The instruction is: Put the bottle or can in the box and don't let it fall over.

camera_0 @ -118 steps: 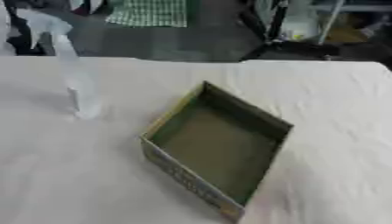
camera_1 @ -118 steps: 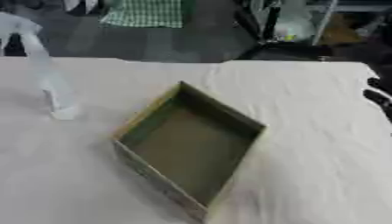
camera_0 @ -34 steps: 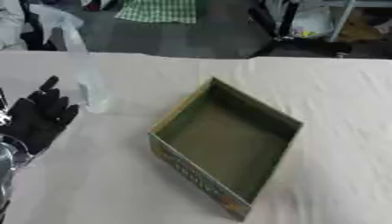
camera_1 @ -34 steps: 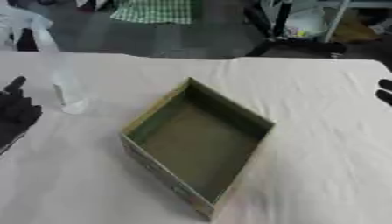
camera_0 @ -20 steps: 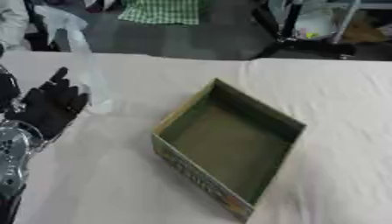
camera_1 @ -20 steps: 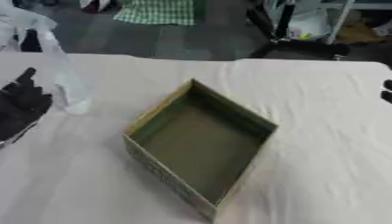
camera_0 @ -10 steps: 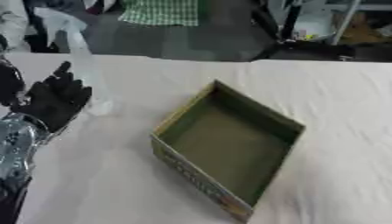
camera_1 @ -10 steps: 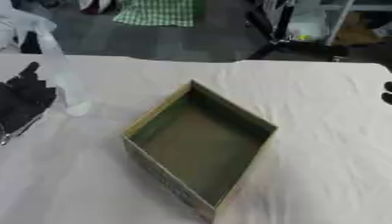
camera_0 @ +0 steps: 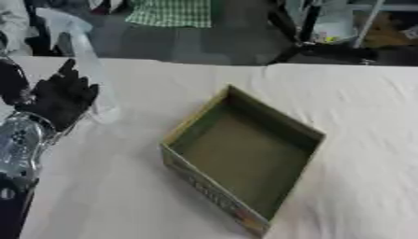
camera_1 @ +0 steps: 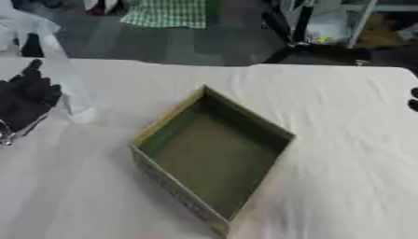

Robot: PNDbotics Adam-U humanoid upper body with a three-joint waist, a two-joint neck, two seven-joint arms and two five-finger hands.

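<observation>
A clear spray bottle (camera_0: 88,70) with a white trigger head stands upright on the white table, far left. My left hand (camera_0: 57,98) is right beside it on its left, black fingers straight and raised, open, touching or nearly touching the bottle. An open cardboard box (camera_0: 245,154) with a dark green inside sits at the table's middle, turned cornerwise and empty. Of my right hand only a black bit (camera_1: 413,99) shows at the right edge in the right eye view.
The white cloth-covered table (camera_0: 359,112) stretches around the box. Beyond the far edge are a dark floor, a green checked cloth (camera_0: 167,11) and metal stands (camera_0: 326,23).
My left hand has moved forward from the lower left to the bottle's side. The bottle and box have stayed put.
</observation>
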